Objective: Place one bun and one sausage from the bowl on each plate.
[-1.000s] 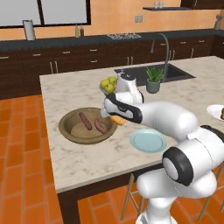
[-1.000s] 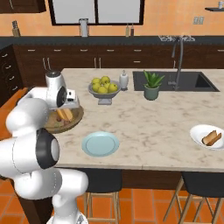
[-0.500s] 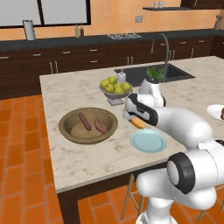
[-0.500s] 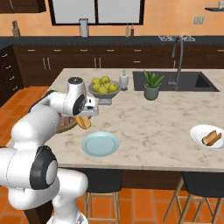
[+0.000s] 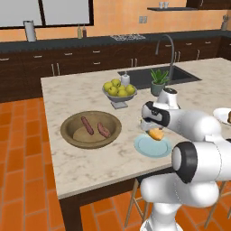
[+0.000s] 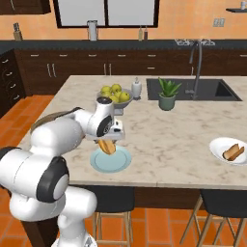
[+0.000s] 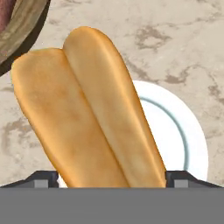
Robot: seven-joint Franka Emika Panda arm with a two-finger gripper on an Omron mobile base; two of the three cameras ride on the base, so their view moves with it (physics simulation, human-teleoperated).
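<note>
My gripper (image 5: 155, 131) is shut on a golden split bun (image 5: 157, 134), held just above the pale blue plate (image 5: 151, 149) near the counter's front edge. In the hand view the bun (image 7: 87, 113) stands between my fingertips (image 7: 43, 178), with the blue plate (image 7: 186, 135) beneath it. From the right, the gripper (image 6: 109, 141) holds the bun (image 6: 107, 146) over the plate (image 6: 116, 163). The brown wooden bowl (image 5: 67, 135) lies to the left with two sausages (image 5: 87, 125) inside. The white plate (image 6: 219, 144) at the far right carries a bun.
A grey pedestal bowl of yellow-green fruit (image 5: 118, 90) stands behind the plate, with a small bottle (image 5: 125, 79) and a potted plant (image 5: 159, 81) beside the sink (image 5: 180, 74). Bar stools (image 6: 222, 202) sit under the counter's front edge.
My arm has swung right from the wooden bowl, carrying the bun to a spot over the pale blue plate.
</note>
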